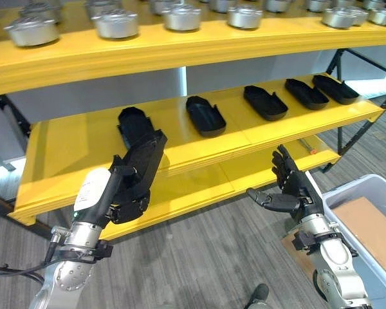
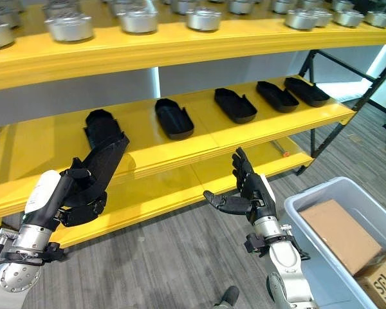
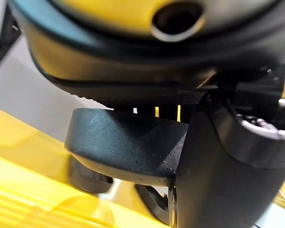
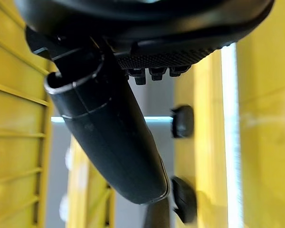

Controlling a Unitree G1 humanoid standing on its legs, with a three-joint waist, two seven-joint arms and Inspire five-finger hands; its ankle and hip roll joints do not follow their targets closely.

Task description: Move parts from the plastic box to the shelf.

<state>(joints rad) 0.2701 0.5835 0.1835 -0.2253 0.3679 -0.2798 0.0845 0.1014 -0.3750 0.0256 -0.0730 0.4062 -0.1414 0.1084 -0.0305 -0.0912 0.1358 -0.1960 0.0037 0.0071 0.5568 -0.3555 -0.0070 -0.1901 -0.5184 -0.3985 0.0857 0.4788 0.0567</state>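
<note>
A big yellow shelf (image 1: 180, 48) stands on a grey wood floor (image 1: 199, 257), with three levels that step down toward the robot. On the top level sits a row of shiny round metal parts (image 1: 116, 22). On the middle level lie five black plastic parts (image 1: 206, 116), long and hollow like little trays, set in a row from left to right with gaps between them. The one on the far left (image 1: 134, 122) is partly hidden behind what the left hand carries. The lowest level is nearest, and a small thin tool with an orange tip (image 1: 307, 147) lies near its right end. The left hand (image 1: 130, 193) is up in front of the shelf, on the left side. Its fingers are curled round another black part (image 1: 148, 161), the same kind as the ones on the shelf, and the part points up and away toward the middle level, just above its front edge. In the left wrist view the dark rounded end of this held part (image 3: 128, 147) sits right against the hand. The right hand (image 1: 289, 187) is on the right, in front of the lowest level, with its fingers straight and spread and the thumb sticking out to the left; it holds nothing. Near the right, on the floor, is a pale grey plastic box (image 1: 363, 193) with a brown cardboard box (image 1: 373, 228) inside it.
</note>
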